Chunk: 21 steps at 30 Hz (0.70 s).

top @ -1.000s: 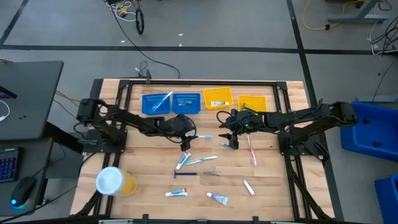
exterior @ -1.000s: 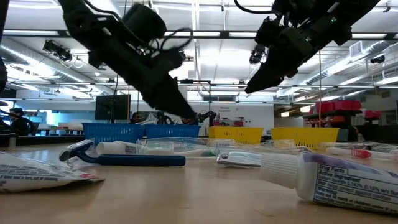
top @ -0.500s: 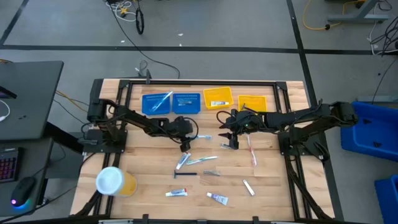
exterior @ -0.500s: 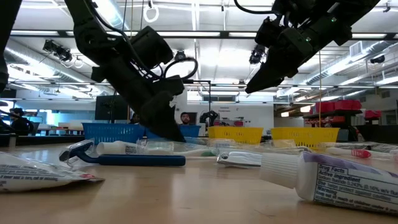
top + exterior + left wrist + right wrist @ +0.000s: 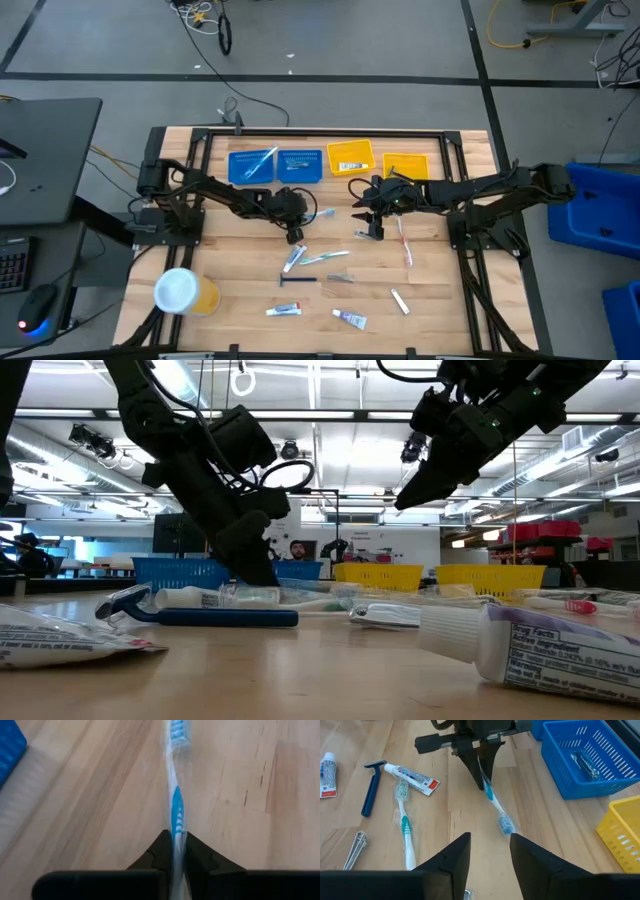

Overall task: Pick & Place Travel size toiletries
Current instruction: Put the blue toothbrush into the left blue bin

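A blue and white toothbrush in clear wrap lies on the wooden table, right of the table's middle-left. My left gripper is shut on it and also shows in the high view and the right wrist view. To its right, my right gripper hangs open above the table, holding nothing. Other travel size toiletries lie nearer the front: a green toothbrush, a dark blue razor and a toothpaste tube. My left gripper pinches the toothbrush's handle between its two fingers, toward the end away from the bristles. The fingers slant down from the table's left side and lie roughly along the brush. The bristle end rests on the table.
Two blue trays and two yellow trays line the far edge. A yellow tub with a white lid stands at the front left. A pink toothbrush lies right of my right gripper. Small tubes lie near the front.
My left gripper has tipped downward and sunk to the table, and its fingers have shut on the blue and white toothbrush's handle. The toothbrush has stayed on the table.
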### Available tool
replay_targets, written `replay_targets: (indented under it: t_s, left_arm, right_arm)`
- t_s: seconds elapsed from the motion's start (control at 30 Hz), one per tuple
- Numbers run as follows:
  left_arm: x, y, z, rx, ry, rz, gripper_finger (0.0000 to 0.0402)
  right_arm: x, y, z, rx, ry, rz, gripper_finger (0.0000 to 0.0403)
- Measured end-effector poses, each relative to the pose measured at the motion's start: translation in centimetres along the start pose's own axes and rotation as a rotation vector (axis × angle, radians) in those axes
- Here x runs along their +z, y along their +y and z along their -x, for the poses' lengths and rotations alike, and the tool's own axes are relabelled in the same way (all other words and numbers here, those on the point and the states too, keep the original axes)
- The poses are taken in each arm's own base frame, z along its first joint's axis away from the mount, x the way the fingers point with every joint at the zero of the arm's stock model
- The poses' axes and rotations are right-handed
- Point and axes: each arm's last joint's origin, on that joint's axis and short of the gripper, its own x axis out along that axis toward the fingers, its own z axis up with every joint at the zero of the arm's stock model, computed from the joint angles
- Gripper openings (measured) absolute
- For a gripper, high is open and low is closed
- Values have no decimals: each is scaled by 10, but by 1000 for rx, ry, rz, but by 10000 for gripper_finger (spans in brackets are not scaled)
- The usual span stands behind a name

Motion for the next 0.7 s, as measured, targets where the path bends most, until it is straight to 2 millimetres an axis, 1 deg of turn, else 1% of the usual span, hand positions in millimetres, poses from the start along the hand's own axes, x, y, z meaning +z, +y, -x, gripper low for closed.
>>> replay_targets:
  t_s: [0.07, 0.17, 0.27, 0.4, 0.5, 0.57, 0.63, 0.7]
  left_arm:
    - [0, -3, 5, -6, 4, -10, 30]
    - [2, -11, 18, -8, -8, -37, 31]
    - [4, -17, 39, 44, -6, -9, 40]
    - [1, -17, 73, 185, -3, 71, 33]
    - [-3, -10, 99, 322, -3, 104, 31]
    - [-6, 0, 114, 413, 0, 130, 34]
    - [-7, 11, 126, 485, -2, 171, 37]
    - [-7, 23, 134, 561, -13, 199, 37]
  right_arm:
    - [0, 0, 0, 0, 1, 0, 144]
    - [0, 0, 0, 0, 2, 0, 146]
    - [0, 0, 0, 0, 2, 0, 152]
    - [0, 0, 0, 0, 2, 0, 160]
    - [0, 0, 0, 0, -1, 0, 165]
    - [0, 0, 0, 0, -1, 0, 167]
    - [0, 0, 0, 0, -1, 0, 169]
    - [0, 0, 0, 0, -1, 0, 171]
